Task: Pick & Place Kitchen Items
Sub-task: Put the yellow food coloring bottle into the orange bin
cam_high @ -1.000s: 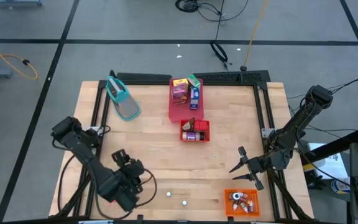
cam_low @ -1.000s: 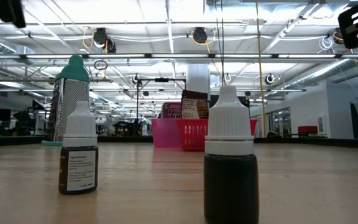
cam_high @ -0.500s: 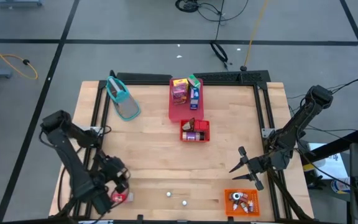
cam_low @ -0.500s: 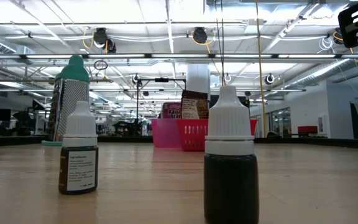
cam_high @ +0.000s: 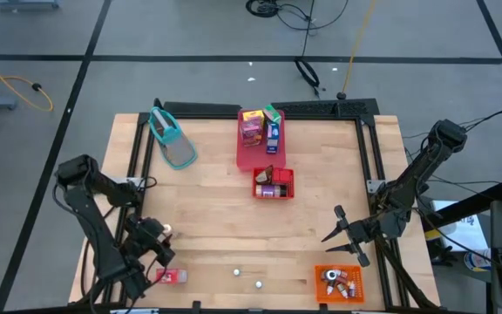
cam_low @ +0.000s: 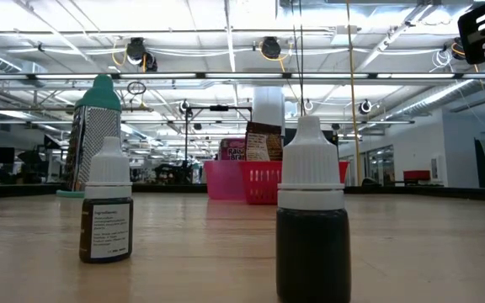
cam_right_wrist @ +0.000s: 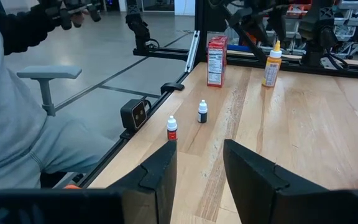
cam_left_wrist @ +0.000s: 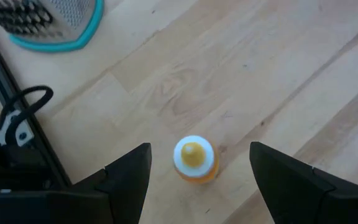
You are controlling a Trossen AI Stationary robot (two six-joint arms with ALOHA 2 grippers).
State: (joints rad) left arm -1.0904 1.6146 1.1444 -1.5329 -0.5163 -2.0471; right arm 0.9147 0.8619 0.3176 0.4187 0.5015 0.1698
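Now: wood, plastic, small bottles

Pale plank table (cam_high: 216, 218) carries a pink plastic tray (cam_high: 253, 148) of cartons. Left hand (cam_high: 151, 244) hovers, fingers spread, above an orange bottle (cam_left_wrist: 194, 160). Right hand (cam_high: 342, 231) waits open, empty. Two white-capped dropper bottles (cam_low: 312, 225) stand near the front edge.

The orange bin (cam_high: 339, 283) at the table's (cam_high: 216, 218) five o'clock holds small bottles. In the low view, the front dropper bottle (cam_low: 312, 220) is cut off below.
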